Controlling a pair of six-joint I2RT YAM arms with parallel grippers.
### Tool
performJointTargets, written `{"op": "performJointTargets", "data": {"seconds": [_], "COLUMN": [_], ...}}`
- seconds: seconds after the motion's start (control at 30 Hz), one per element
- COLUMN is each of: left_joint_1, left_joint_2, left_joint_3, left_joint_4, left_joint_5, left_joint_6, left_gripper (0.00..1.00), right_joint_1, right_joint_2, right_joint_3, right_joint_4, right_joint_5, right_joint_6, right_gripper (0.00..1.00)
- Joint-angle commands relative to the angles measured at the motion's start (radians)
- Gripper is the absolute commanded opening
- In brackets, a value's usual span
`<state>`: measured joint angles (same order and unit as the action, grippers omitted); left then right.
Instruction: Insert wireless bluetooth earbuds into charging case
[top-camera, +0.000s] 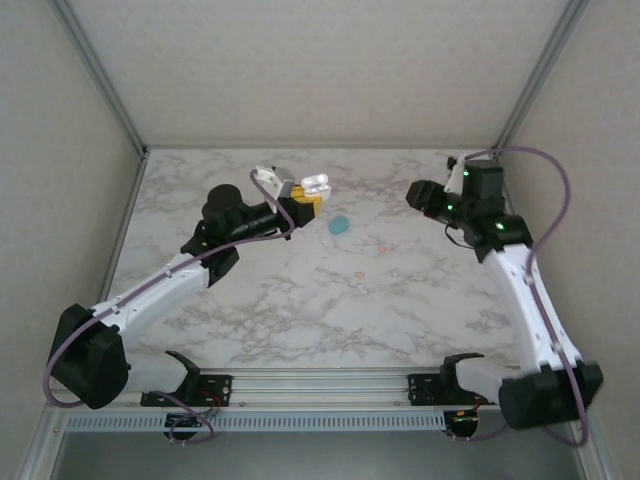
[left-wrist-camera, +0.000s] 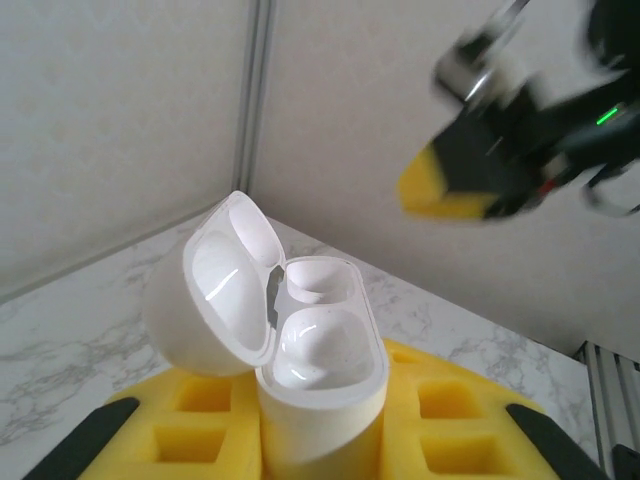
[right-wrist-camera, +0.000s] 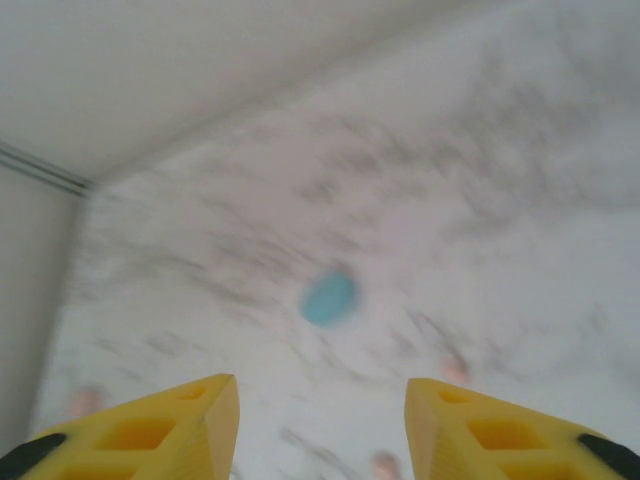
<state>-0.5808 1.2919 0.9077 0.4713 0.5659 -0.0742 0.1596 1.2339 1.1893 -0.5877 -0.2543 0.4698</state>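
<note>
White, lid-open case (left-wrist-camera: 322, 352) clamped in left gripper (top-camera: 303, 203): hold steady, then lower parted, empty right gripper (right-wrist-camera: 322, 420) squarely over earbud (top-camera: 356, 277) near desk (top-camera: 250, 310) centre.

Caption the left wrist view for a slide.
Left gripper clamps an open white charging case, both wells empty, marble table behind.

The work surface is a white table (top-camera: 250, 320) with grey marble veining, at frame centre in the top view. Plain off-white walls (top-camera: 320, 70) enclose it on three sides, joined at upper left and upper right by aluminium corner posts (top-camera: 100, 75). Lighting is even and diffuse.
</note>
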Motion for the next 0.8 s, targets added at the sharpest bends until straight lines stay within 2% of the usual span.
{"op": "performJointTargets", "data": {"seconds": [0.0,0.23,0.43,0.6,0.77], "left_joint_1": [-0.005,-0.005,-0.005,-0.005,-0.005], "left_joint_2": [-0.036,-0.049,-0.052,-0.06,-0.049], "left_joint_3": [-0.001,0.003,0.008,0.011,0.019], "left_joint_4": [0.005,-0.041,-0.063,-0.085,-0.091], "left_joint_5": [-0.033,-0.042,-0.044,-0.05,-0.054], "left_joint_6": [0.019,0.043,0.05,0.06,0.061], "left_gripper": [0.0,0.01,0.01,0.02,0.02], "right_joint_1": [-0.006,0.045,0.084,0.122,0.133], "right_joint_2": [0.168,0.409,0.562,0.615,0.604], "right_joint_3": [-0.064,-0.066,0.0,0.044,-0.003], "right_joint_4": [-0.144,-0.155,-0.181,-0.246,-0.264], "right_joint_5": [-0.02,0.002,0.08,0.163,0.209], "right_joint_6": [0.005,-0.043,-0.068,-0.075,-0.062], "right_gripper": [0.44,0.42,0.42,0.41,0.37]}}
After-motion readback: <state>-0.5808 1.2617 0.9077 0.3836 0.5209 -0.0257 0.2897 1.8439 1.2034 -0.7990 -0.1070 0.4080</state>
